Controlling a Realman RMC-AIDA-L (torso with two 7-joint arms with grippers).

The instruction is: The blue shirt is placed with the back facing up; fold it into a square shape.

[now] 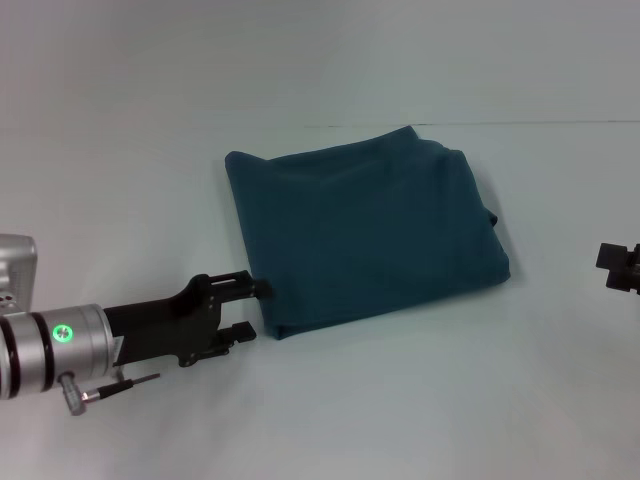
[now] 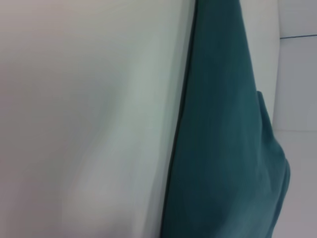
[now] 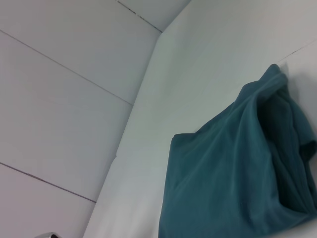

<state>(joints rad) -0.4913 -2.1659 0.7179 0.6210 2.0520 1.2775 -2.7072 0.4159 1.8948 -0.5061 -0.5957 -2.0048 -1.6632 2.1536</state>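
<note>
While the blue shirt (image 1: pixel 365 235) lies folded into a rough square on the white table (image 1: pixel 420 400), the left gripper (image 1: pixel 253 309) sits low at its near corner, on the robot's left side. One black finger (image 1: pixel 255 288) reaches to the shirt's edge and looks to be touching the cloth or just beside it; the other finger (image 1: pixel 240 332) lies apart from the first, short of the shirt's near corner, with bare table showing between the two — so the jaws stand parted and hold nothing. A green light (image 1: pixel 63 332) glows on the silver wrist behind them.

From the left gripper the shirt spreads away and toward the robot's right, its plain teal back upward, several layers thick. The fold nearest the fingers is straight and neat; the far side is softer, with creases and a small dark bit of cloth poking out at the edge farthest from the gripper. In the left wrist view the shirt (image 2: pixel 223 148) shows as a long straight edge flat against the table. In the right wrist view the shirt (image 3: pixel 233 178) shows its stacked layers, opening slightly on one side.

The right gripper (image 1: pixel 620 268) is at the right edge of the head view, well apart from the shirt — only a part of it shows, and I cannot tell whether it is parted or closed
</note>
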